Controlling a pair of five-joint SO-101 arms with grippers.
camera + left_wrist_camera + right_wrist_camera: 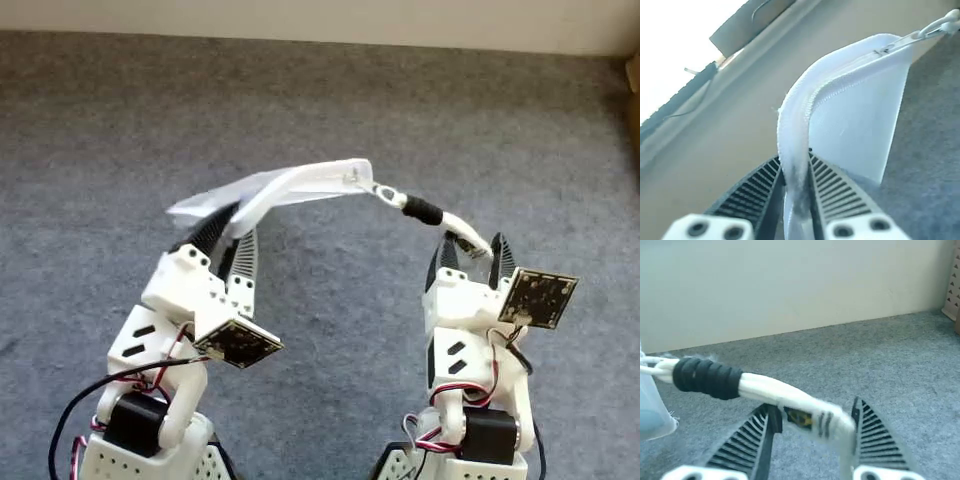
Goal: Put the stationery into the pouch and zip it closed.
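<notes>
A white translucent pouch hangs above the grey carpet, its zipper slider at the end away from my left arm. My left gripper is shut on the pouch's zippered edge; the pouch body rises beyond the fingers. A white pull strap with a black wrapped section runs from the slider toward my right arm. That strap lies across the gap of my right gripper, whose fingers stand well apart, with the strap's end resting against one finger. In the high view the right gripper sits at the strap's tip.
Grey carpet covers the whole work surface, bounded by a pale wall at the far side. A beige object stands at the right edge, seen also as a beige object in the right wrist view.
</notes>
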